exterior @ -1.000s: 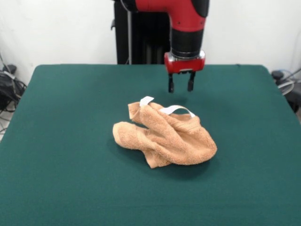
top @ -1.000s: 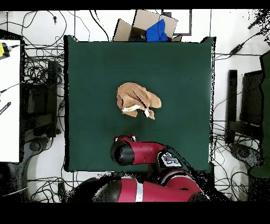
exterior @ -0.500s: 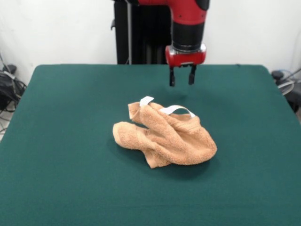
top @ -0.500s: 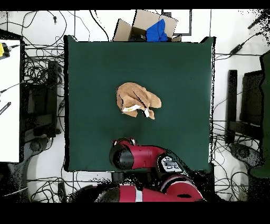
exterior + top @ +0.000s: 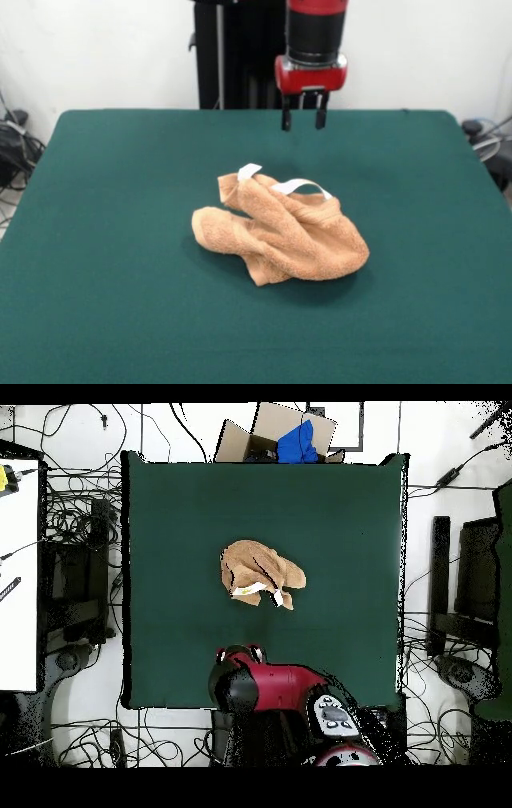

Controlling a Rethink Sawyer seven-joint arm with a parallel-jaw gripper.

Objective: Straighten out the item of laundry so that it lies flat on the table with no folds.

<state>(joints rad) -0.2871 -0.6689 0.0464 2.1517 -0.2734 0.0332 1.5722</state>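
Towel [image 5: 282, 232], orange-tan and crumpled into a folded heap with white tags [image 5: 250, 171] sticking up, lies near the middle of the green tabletop [image 5: 104, 240], below my tool [image 5: 303, 121] and well apart from it. I see the tool hanging empty, its two fingers parted, holding nothing.

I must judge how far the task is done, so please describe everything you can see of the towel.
The towel is light orange-tan, with a looped terry look. It lies crumpled in one bunched heap near the middle of the green table, not flat at all: thick rolled folds overlap one another. A small white tag stands up at its far edge, and a white strip arches beside it. Only the table touches it; the gripper hangs apart, above the far side.
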